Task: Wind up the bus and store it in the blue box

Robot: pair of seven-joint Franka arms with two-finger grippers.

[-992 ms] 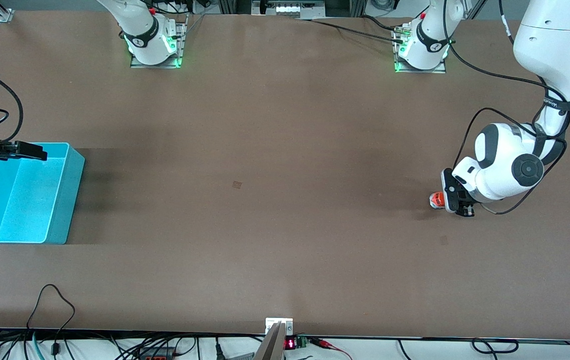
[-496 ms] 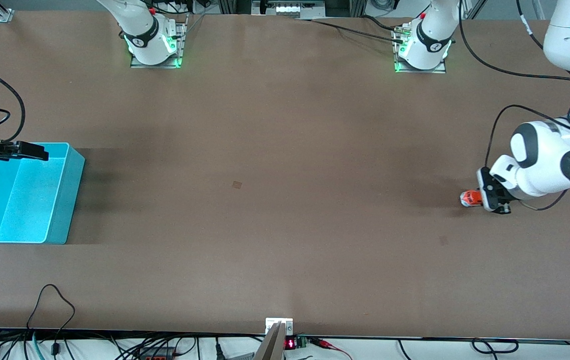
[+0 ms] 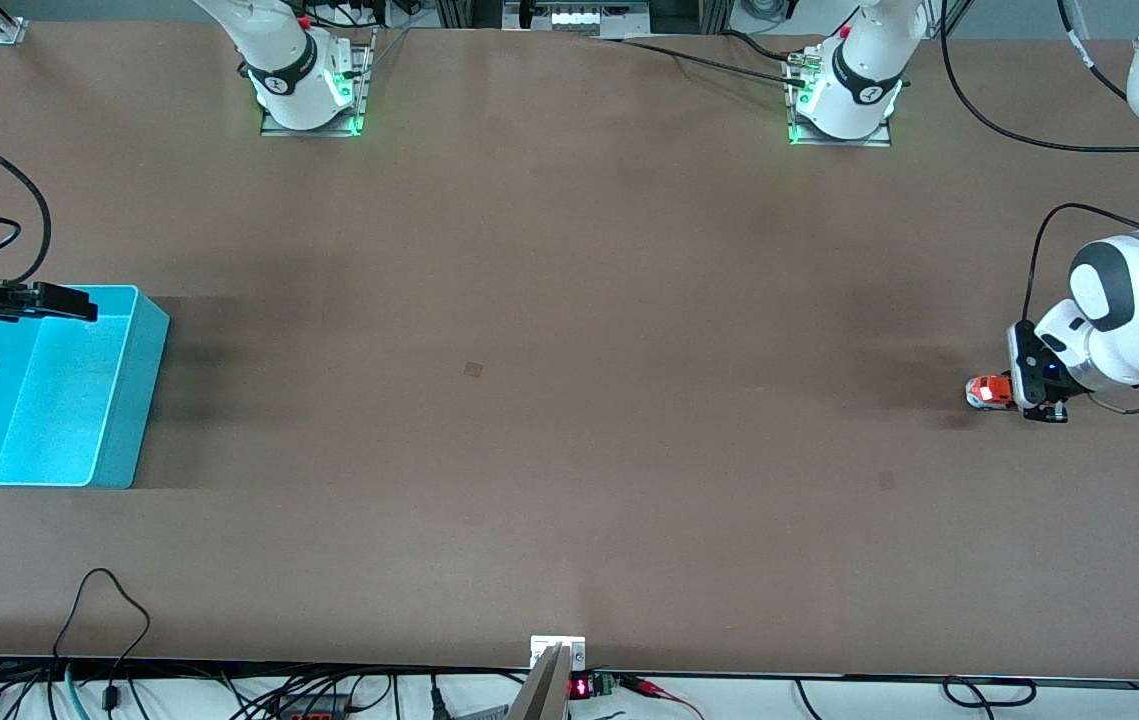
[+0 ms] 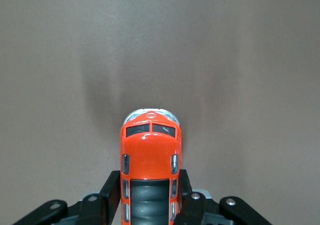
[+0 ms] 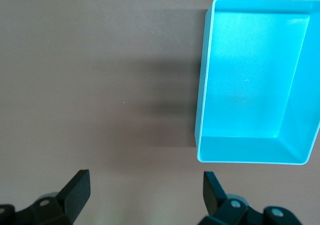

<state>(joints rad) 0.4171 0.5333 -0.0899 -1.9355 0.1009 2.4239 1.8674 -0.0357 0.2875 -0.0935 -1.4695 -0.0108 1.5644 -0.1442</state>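
Toward the left arm's end of the desk point(image 3: 569, 300), close to that edge, I'm clamping my left gripper point(image 3: 1017, 392) on the bus point(image 3: 989, 392), fingers pressing both its sides at the rear. In the left wrist view the bus point(image 4: 150, 160) is pointing away from my left gripper point(image 4: 150, 205), its whitish front leading, one black finger point(image 4: 112, 195) sitting against its flank. Whether its wheels are touching the desk I cannot tell; its shadow is lying just beneath it.

At the right arm's end, the blue box point(image 3: 134, 400) is sitting empty by that edge, well apart from the bus. My right gripper point(image 3: 44, 300) is hanging over the box's farther rim, waiting, jaws spread wide. In the right wrist view the box point(image 5: 205, 85) is showing a bare floor past my right gripper point(image 5: 145, 190), its fingertips point(image 5: 77, 182) far apart.
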